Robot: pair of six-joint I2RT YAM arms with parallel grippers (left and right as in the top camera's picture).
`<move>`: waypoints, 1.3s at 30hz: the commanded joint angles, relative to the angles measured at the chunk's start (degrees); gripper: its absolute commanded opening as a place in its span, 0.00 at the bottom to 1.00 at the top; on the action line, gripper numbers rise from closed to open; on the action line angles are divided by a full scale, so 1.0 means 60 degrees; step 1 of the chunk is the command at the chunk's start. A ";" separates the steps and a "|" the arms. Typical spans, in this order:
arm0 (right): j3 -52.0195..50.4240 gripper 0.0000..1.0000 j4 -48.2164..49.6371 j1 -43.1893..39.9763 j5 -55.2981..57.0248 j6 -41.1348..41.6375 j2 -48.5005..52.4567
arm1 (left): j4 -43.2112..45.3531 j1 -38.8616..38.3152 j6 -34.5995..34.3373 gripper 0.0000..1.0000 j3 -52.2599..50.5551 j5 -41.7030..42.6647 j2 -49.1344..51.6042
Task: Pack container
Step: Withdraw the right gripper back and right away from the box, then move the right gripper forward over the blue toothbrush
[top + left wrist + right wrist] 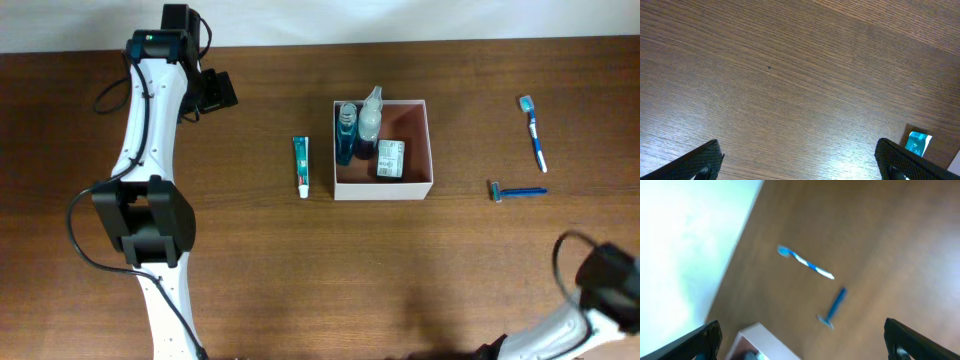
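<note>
The container (384, 190), a white-walled square box with a reddish-brown inside, stands mid-table. It holds a blue bottle (346, 135), a clear spray bottle (369, 120) and a small white packet (390, 158). A toothpaste tube (301, 166) lies just left of it, and its end shows in the left wrist view (918, 142). A toothbrush (533, 133) and a blue razor (517, 190) lie to the right, and both show in the right wrist view: toothbrush (805, 263), razor (832, 309). My left gripper (800, 162) is open and empty over bare wood at the far left (218, 90). My right gripper (802, 340) is open and empty, above the table.
The left arm (150, 140) runs along the table's left side. The right arm (605, 285) is at the front right corner. A corner of the container (767, 342) shows in the right wrist view. A pale wall borders the table's far edge (400, 20).
</note>
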 commanded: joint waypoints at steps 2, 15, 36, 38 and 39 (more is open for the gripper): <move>-0.2761 0.99 -0.0058 0.0004 0.1268 0.0758 -0.1574 | -0.0007 0.0022 0.0149 1.00 0.0102 -0.0036 0.0055; -0.6914 0.99 0.0914 0.0011 0.1734 0.1683 -0.2036 | -0.0007 0.0022 0.0149 0.99 0.0102 -0.0036 0.0055; -0.8419 0.99 0.3770 0.1818 0.2280 0.4932 -0.1537 | -0.0007 0.0022 0.0149 0.99 0.0102 -0.0036 0.0055; -0.8419 0.99 0.4073 0.2036 0.2393 0.4929 -0.1399 | -0.0007 0.0022 0.0149 0.99 0.0102 -0.0036 0.0055; -0.8419 0.99 0.4255 0.2135 0.2422 0.4819 -0.1297 | -0.0007 0.0022 0.0149 0.99 0.0102 -0.0036 0.0055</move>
